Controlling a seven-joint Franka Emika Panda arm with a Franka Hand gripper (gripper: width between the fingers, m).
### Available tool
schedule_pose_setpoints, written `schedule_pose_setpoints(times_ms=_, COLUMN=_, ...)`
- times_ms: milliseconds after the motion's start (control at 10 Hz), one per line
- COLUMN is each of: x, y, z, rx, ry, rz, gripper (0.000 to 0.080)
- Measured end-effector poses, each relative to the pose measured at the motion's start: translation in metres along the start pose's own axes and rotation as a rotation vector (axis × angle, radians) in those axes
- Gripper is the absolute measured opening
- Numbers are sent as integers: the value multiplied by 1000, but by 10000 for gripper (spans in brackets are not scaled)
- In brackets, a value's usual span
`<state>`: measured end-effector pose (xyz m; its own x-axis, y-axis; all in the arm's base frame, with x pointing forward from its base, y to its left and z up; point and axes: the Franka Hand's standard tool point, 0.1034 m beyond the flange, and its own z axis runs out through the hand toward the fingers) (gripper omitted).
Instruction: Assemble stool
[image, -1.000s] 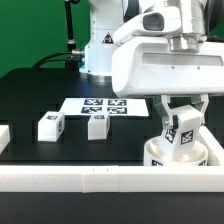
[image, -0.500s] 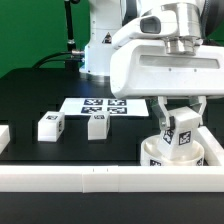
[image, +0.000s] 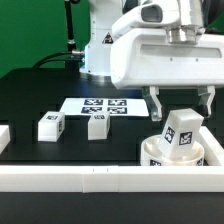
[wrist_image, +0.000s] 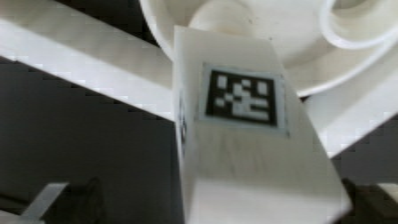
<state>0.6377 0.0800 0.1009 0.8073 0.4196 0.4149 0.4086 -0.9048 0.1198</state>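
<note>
Exterior view, gripper (image: 181, 107) spread above leg (image: 180, 134)

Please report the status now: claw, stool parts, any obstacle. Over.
Claw open, over one leg. That leg stands on the seat. Two more legs lie loose on the table. Nothing in the way.

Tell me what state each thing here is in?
Standing leg: upright on the seat, ungripped.
Seat: lying flat, carrying that leg.
Pincer: open, above the standing leg, not touching it.
Spare legs: lying loose, untouched.
</note>
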Motion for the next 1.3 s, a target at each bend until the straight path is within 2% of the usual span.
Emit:
schedule_pose_setpoints(times_ms=100, x=7, y=-3, z=-9, rx=6, ry=-6, rz=-6, gripper=644)
schedule_pose_setpoints(times_ms=300, x=13, y=2, z=-20, rx=14, ry=-31, rz=-7, gripper=648)
schedule_pose_setpoints(times_ms=500, x=12, y=2, z=-19, rx=13, ry=-28, rz=-7, gripper=648)
schedule_pose_setpoints(times_ms=600, x=11, y=0, z=-18, rx=22, ry=-49, rz=-3, gripper=648)
schedule_pose_setpoints(times_ms=800, x=5, y=-5, z=-14, rx=56, ry=-130, rz=-25, gripper=648)
schedule_pose_setpoints(times_ms=1000, x=7, y=-15, z=-18, rx=133, ry=-350, rz=-27, gripper=648)
schedule_pose_setpoints(times_ms=1100, x=8, y=-17, z=-17, rx=145, ry=-407, rz=-31, gripper=648)
schedule_pose_setpoints(times_ms=1200, x=2, y=-22, z=-19, rx=167, ry=-524, rz=-30, gripper=648)
schedule_pose_setpoints(times_ms=1300, x=9, y=-22, z=-17, rx=178, ry=-528, rz=-58, gripper=648)
